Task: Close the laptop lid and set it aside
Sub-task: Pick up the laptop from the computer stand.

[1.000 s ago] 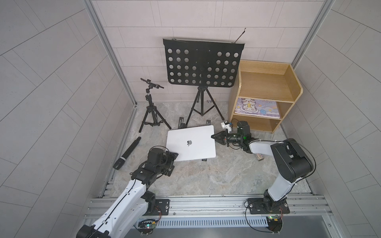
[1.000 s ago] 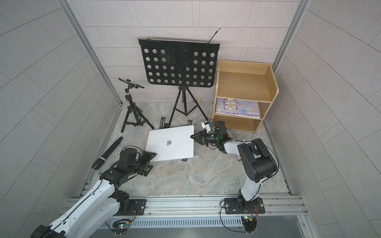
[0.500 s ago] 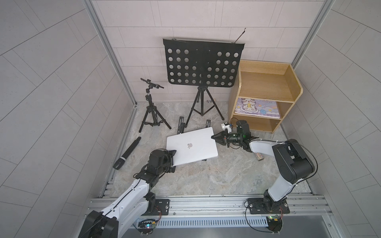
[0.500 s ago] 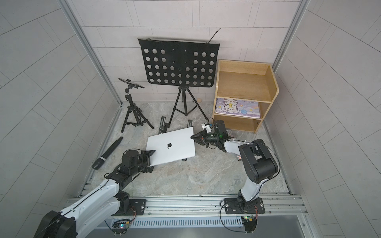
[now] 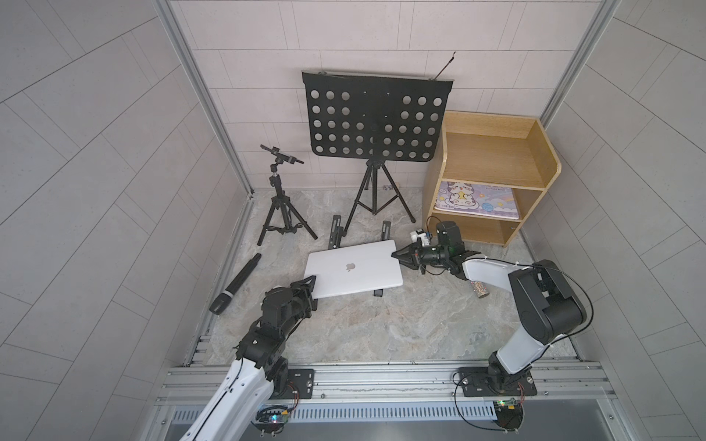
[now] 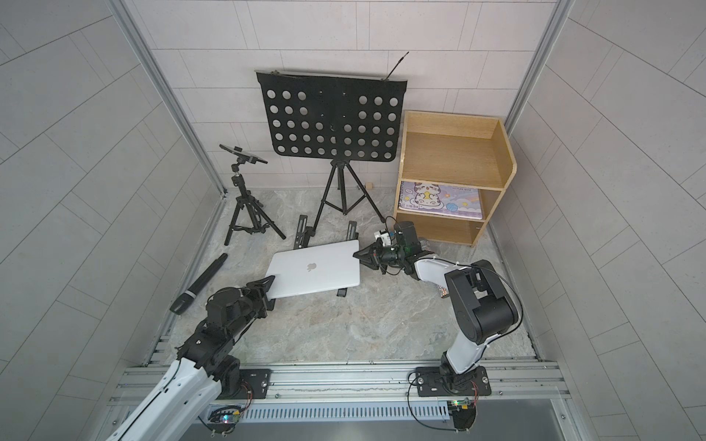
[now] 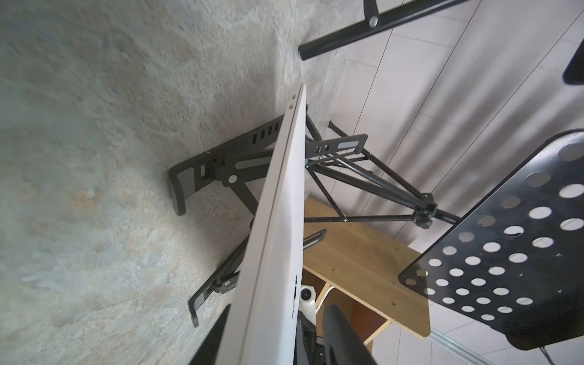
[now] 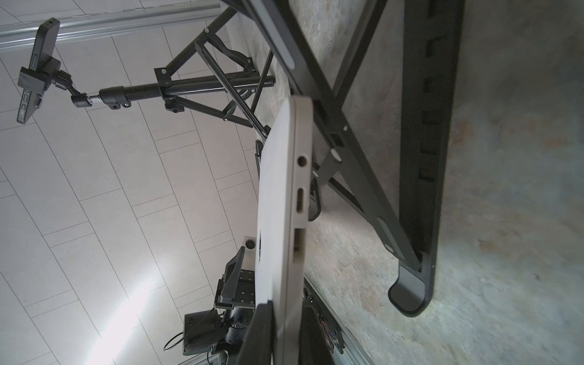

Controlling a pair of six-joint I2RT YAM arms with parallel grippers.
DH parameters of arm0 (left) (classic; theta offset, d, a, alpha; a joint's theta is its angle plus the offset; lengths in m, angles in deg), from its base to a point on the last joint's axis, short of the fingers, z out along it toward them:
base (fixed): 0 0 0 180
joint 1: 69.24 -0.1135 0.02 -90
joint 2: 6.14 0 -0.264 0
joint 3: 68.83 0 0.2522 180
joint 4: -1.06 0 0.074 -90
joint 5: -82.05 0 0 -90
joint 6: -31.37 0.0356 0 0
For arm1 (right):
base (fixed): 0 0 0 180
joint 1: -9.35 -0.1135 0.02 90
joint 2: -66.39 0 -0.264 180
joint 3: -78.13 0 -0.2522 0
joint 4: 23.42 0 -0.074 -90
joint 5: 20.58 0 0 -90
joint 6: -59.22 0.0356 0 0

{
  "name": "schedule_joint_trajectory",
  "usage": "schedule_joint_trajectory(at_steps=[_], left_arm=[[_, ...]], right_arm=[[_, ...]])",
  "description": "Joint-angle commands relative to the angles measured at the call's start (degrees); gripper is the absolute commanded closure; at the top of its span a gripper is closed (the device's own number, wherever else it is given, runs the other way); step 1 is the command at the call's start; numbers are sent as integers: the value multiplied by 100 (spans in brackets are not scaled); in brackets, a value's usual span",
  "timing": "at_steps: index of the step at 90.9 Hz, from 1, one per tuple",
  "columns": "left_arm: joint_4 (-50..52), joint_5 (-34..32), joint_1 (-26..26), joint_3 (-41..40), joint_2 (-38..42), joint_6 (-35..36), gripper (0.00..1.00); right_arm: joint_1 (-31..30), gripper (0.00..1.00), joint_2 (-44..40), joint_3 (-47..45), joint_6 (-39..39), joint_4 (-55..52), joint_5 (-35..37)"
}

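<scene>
**Holding a shut laptop by two opposite corners**

The laptop [image 5: 353, 269] is folded shut, its lid [image 6: 313, 269] facing up with the logo showing, and it sits near the middle of the marble worktop [image 5: 382, 324] in both top views. It lies tilted over a black folding stand [image 5: 336, 235], whose arms poke out past its far edge.

The right claw [image 5: 397, 255] is narrow and pinches the far right corner of the laptop. In the right wrist view its fingers [image 8: 257, 335] press on both faces of the thin edge.

The left claw [image 5: 312, 284] reaches in at the near left corner. In the left wrist view one finger [image 7: 215, 335] lies along the underside. The other [image 7: 341, 331] stands a little off the lid, so I cannot tell whether this claw grips.

Behind the laptop stand a perforated music stand [image 5: 376, 122] and a small tripod [image 5: 280, 198]. A microphone [image 5: 237, 282] lies off to the left, and a wooden shelf [image 5: 493, 160] with a cartoon book [image 5: 477, 198] is at the right.
</scene>
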Motion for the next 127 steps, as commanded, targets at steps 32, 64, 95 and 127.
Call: schedule_joint_trajectory(at_steps=[32,64,95,127], left_arm=[[-256,-228,-39,569,-193,170,78],[-385,-276,-50,1199,-334,237,100],[-2153,748,-125,2036,-1351,969,100],[-2908,2373,-539,3055,-2361,1396,100]], right_arm=[[-52,97,-356,253,-285,13,119],[-53,86,-572,347,288,422,160],[-54,53,-1033,797,1524,934,288],[196,56,-1755,993,2193,1229,187]])
